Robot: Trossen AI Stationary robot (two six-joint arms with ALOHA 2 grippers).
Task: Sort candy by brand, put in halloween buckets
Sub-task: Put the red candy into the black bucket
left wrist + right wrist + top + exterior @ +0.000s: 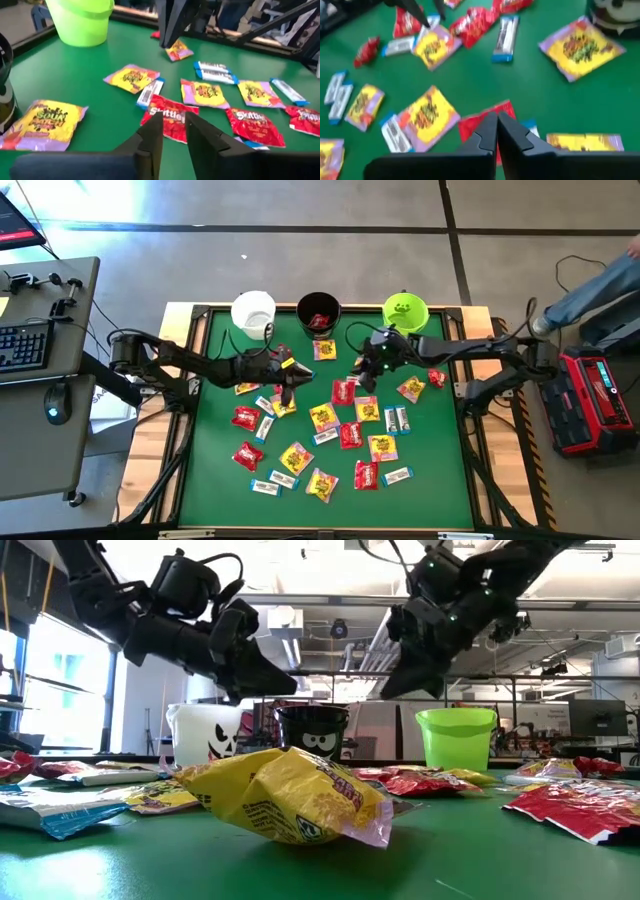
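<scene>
Candy (322,418) lay spread over the green table (215,480), while the white (253,312), black (319,314) and green buckets (405,311) stood along the far edge. The left gripper (172,131) hung above the packets with a small gap between its fingers, holding nothing. The right gripper (496,131) hung pinched together and empty over a red packet (470,125). Sorting looked barely started; next, one gripper probably needed to drop down and grab a packet.

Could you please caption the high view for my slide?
Both arms reach over the green table, candy packets scattered across it, white bucket, black bucket and green bucket behind.
</scene>
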